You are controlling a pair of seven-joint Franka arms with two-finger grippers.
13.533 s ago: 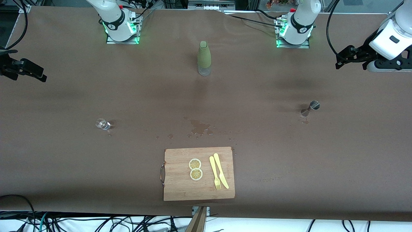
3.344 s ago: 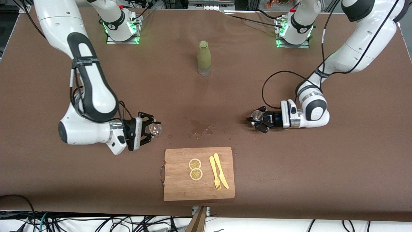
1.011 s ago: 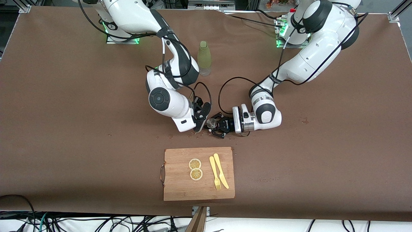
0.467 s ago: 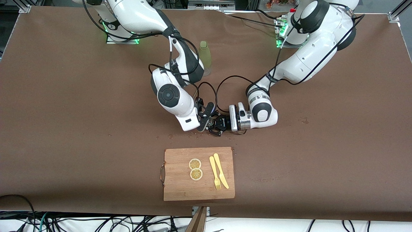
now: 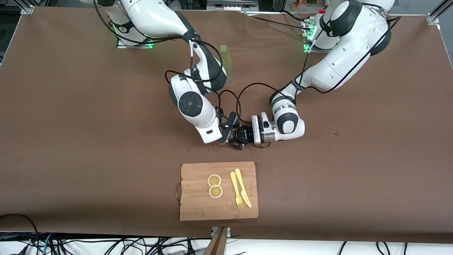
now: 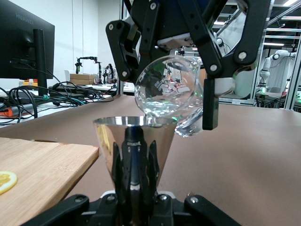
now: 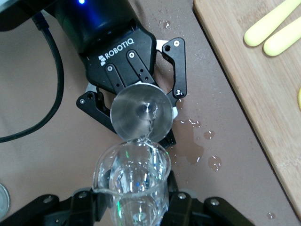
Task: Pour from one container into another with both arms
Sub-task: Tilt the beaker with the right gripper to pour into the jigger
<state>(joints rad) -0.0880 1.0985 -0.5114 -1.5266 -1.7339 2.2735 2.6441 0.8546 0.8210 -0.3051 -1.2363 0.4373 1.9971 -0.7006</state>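
One glass beaker (image 7: 133, 181), pinched by the right tool (image 7: 133, 207), is tipped over one steel cup (image 6: 133, 141), pinched by the left tool (image 6: 134, 207); both are hidden in the front view.

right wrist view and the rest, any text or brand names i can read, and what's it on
"ROBOTIQ": white lettering on the black body of the left gripper, which holds the metal jigger.
"HUAWEI": faint, on the monitor's back in the left wrist view.
Front view: nothing readable.
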